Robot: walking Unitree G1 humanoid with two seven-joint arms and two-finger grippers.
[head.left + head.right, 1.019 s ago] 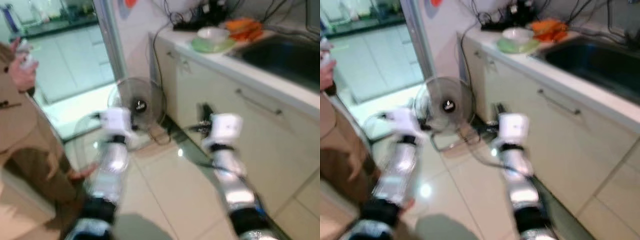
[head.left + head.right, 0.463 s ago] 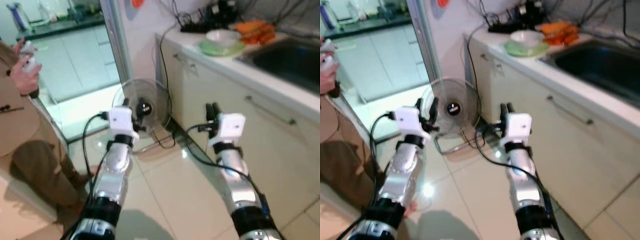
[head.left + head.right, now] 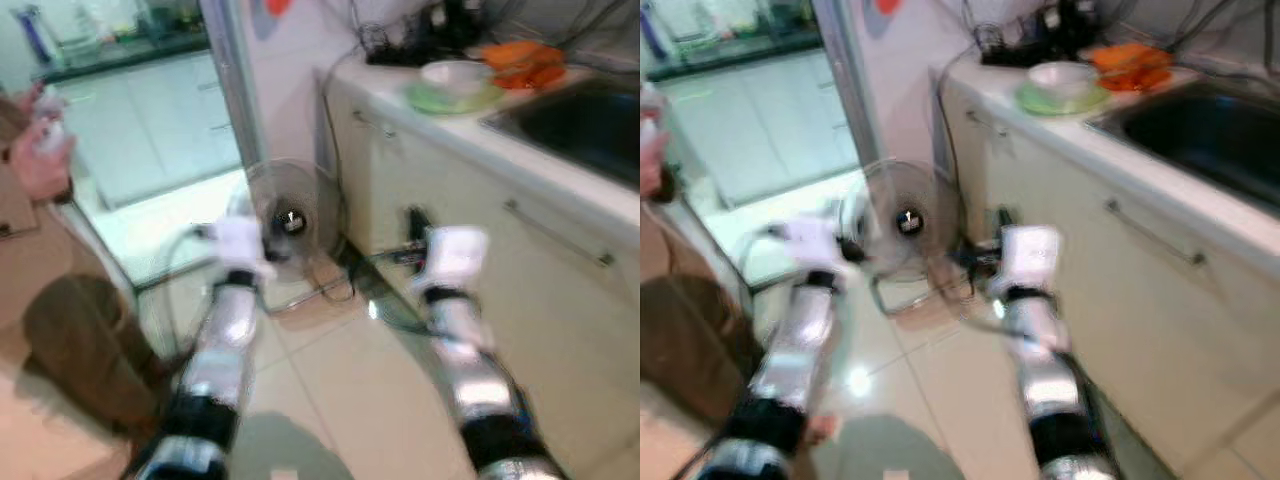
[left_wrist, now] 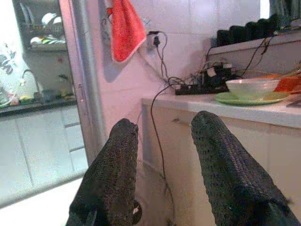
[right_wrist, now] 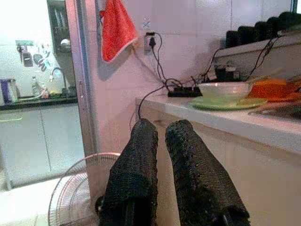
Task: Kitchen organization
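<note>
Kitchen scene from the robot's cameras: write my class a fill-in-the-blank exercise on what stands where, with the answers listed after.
1. On the counter, the white bowl sits on a ____ plate.
2. The floor fan stands on the tiled ____.
3. The cloth hanging on the wall is ____.
4. The left gripper's fingers are spread wider than those of the ____ gripper.

Missing words: green; floor; red; right
</note>
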